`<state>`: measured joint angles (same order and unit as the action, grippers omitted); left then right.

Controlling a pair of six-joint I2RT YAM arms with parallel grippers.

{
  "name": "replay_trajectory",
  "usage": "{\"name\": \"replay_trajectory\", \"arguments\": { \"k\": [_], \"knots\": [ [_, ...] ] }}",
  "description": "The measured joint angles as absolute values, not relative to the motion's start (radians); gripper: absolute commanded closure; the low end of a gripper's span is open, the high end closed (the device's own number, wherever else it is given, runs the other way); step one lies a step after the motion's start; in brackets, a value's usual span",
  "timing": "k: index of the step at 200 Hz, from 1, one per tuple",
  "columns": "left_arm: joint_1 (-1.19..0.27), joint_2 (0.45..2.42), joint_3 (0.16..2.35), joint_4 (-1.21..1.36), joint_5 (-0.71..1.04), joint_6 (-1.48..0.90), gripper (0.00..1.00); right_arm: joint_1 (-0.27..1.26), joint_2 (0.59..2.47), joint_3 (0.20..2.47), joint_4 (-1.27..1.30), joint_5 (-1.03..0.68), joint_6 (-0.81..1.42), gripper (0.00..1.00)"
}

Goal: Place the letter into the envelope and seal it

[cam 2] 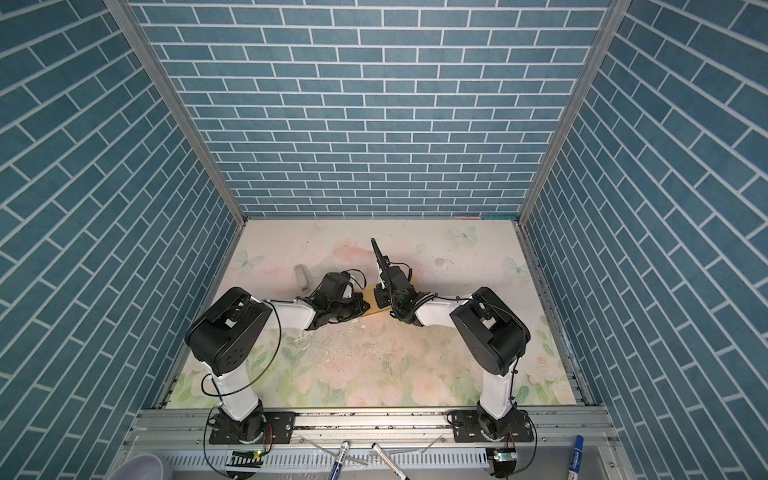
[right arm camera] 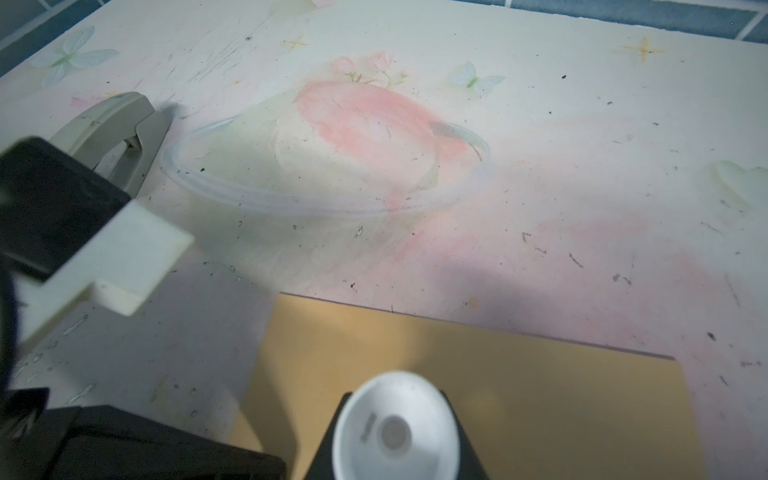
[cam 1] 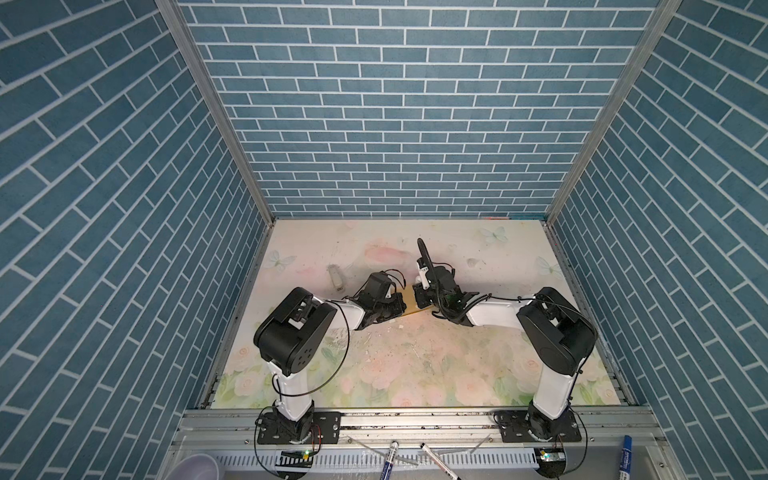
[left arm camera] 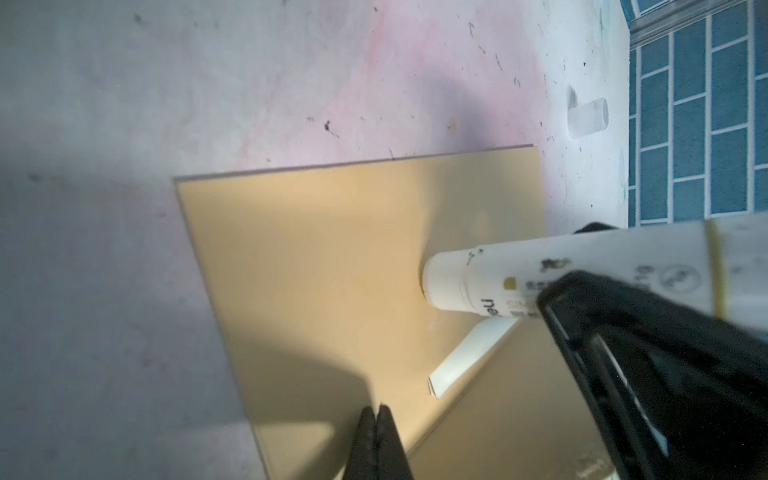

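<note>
Operator, a grey stapler (cam 1: 336, 277) is lying at the left, near your left gripper (left arm camera: 376, 424). That gripper's jaws are sitting fully together, holding nothing, with the tips resting on the envelope (left arm camera: 332, 257). The envelope is lying flat on the table (cam 1: 457, 357), between your two grippers. A pale paper strip (left arm camera: 469, 357) is showing at its fold; whether that is the letter, I cannot tell. Your right gripper (left arm camera: 582, 266) is clamping a white glue stick (left arm camera: 465, 282), whose end is touching the envelope
</note>
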<state>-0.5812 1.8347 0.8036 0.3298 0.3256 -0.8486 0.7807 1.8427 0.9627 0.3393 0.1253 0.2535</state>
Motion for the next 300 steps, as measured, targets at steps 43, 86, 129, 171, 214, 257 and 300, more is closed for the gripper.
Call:
{"name": "replay_trajectory", "arguments": {
  "k": [43,86,129,171,214,257,300],
  "knots": [
    [-0.585,1.835,0.808,0.322,0.308,-0.854,1.0,0.785,1.849,0.981,0.312,0.156,0.233,1.0],
    [-0.591,1.835,0.815,0.312,0.291,-0.856,1.0,0.788,1.849,0.983,0.305,0.176,0.228,1.0],
    [-0.593,1.84,0.822,0.311,0.282,-0.857,1.0,0.788,1.849,0.983,0.303,0.19,0.227,1.0],
    [-0.596,1.843,0.826,0.31,0.274,-0.857,1.0,0.788,1.849,0.983,0.302,0.199,0.228,1.0],
    [-0.598,1.848,0.834,0.307,0.268,-0.857,1.0,0.787,1.849,0.982,0.3,0.212,0.227,1.0],
    [-0.6,1.848,0.834,0.308,0.26,-0.857,1.0,0.785,1.849,0.98,0.303,0.214,0.228,1.0],
    [-0.601,1.848,0.834,0.308,0.254,-0.857,1.0,0.781,1.844,0.962,0.326,0.215,0.228,1.0]
  ]
}}
